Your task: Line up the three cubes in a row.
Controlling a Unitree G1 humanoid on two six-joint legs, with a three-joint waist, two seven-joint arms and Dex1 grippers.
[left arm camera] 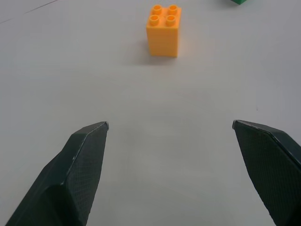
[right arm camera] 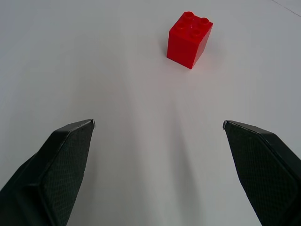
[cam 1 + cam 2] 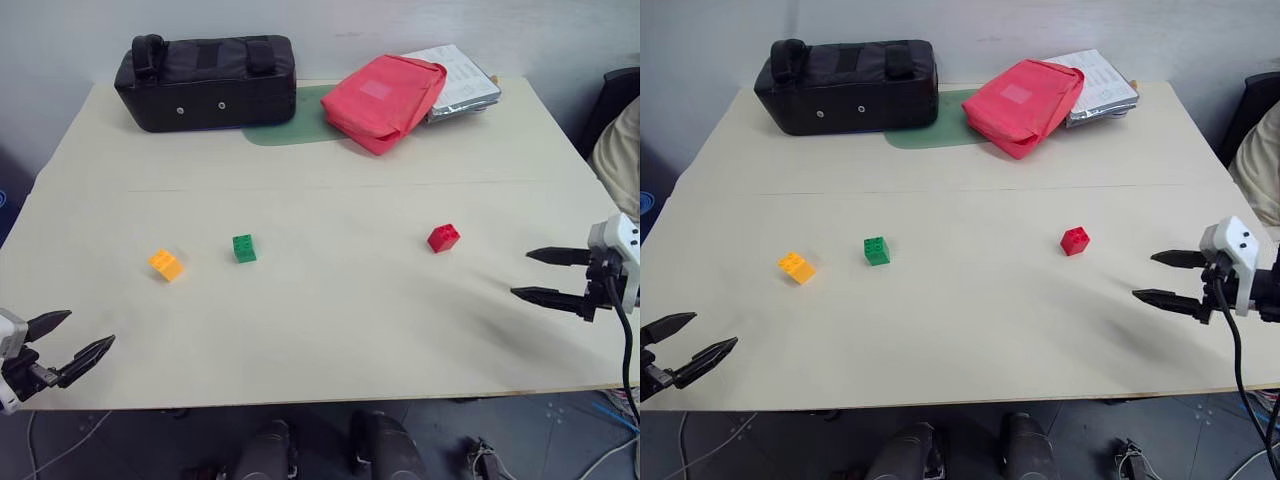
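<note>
Three small studded cubes stand apart on the pale table [image 3: 330, 330]. The orange-yellow cube [image 3: 166, 264] is at the left, the green cube [image 3: 244, 248] just right of it, and the red cube [image 3: 443, 238] further right. My left gripper [image 3: 85, 337] hovers open near the table's front left edge, pointing at the orange-yellow cube [image 1: 163, 30], with nothing between its fingers. My right gripper [image 3: 528, 275] is open over the right side of the table, pointing at the red cube [image 2: 189, 33], also with nothing in it.
A black bag [image 3: 206, 80] lies at the back left of the table. Beside it lie a green mat [image 3: 290, 128], a large red pouch [image 3: 385, 98] and a stack of papers [image 3: 460, 78]. A dark chair [image 3: 615, 105] stands off the right edge.
</note>
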